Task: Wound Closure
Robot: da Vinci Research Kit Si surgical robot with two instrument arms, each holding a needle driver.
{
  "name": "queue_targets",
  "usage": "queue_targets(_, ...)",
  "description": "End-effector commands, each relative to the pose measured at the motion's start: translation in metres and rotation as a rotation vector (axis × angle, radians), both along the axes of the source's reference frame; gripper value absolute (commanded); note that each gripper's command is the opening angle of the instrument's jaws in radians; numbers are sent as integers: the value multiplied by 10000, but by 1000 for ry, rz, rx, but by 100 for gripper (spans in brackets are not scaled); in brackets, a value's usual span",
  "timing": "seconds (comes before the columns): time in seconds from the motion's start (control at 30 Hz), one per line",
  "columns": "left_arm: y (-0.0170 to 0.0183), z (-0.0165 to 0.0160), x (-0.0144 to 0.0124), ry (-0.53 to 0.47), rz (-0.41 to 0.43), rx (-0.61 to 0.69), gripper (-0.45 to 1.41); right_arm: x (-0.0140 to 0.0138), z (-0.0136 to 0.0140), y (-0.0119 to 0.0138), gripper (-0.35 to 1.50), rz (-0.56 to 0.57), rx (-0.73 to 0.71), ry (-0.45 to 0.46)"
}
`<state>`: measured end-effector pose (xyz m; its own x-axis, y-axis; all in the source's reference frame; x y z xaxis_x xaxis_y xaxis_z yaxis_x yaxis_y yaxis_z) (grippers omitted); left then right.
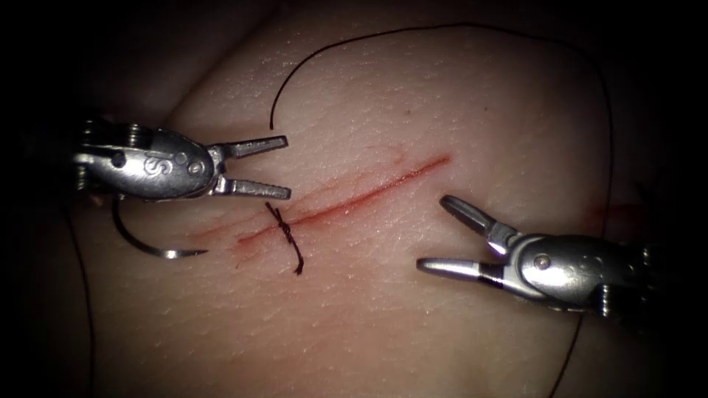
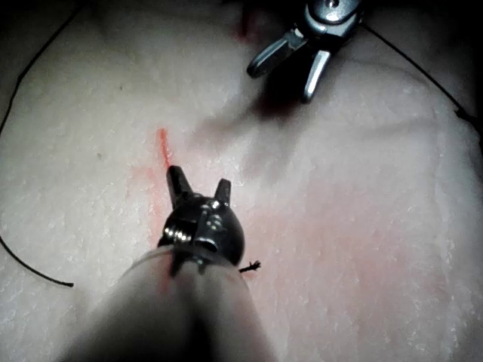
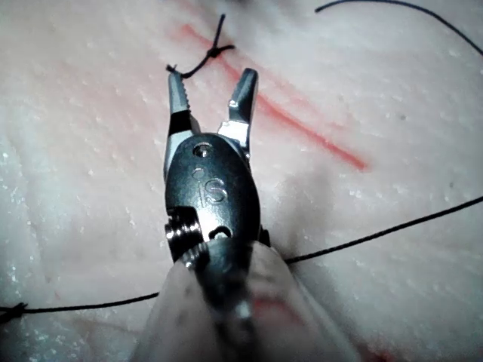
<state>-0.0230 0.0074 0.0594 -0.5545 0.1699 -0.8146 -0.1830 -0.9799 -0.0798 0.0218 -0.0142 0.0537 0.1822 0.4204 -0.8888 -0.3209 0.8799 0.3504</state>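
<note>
- My left tool (image 1: 254, 168), frame left, gapes wide, empty; needle (image 1: 151, 242) lies loose on the tissue (image 1: 442, 96) beneath it.
- My right tool (image 1: 450, 236), lower right, gapes empty too.
- I'd say: grip the needle cleanly, sparing the knot (image 1: 284, 234) on the cut (image 1: 369, 193).

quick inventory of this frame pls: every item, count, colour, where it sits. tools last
tissue: 1, pale pink, under everything.
cut: 1, red line, slanting across the middle of the tissue.
red fluid: faint smears, along the cut's left end.
knotted stitch: 1, black, across the cut, short cut ends.
needle: 1, silver, curved, lying free on the tissue left of the cut, below the left tool.
thread: 1 long black strand, looping round the far and right edges of the tissue.
left tool: 1, silver, jaws open, holds nothing.
right tool: 1, silver, jaws open, holds nothing.
</note>
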Motion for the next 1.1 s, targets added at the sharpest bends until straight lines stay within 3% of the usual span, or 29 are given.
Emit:
queue_targets(0.03,-9,9,-7,-4,12,3,34,6,5,-6,61,-2,3,3)
queue_targets(0.27,-56,45,-18,44,59,-5,32,10,5,-6,63,-27,14,-6)
queue_targets(0.63,-92,71,-25,112,71,60,41,26,7,-5,64,-58,31,-20)
queue_targets(1.1,-83,93,-28,120,63,56,51,28,9,-8,61,-60,30,-25)
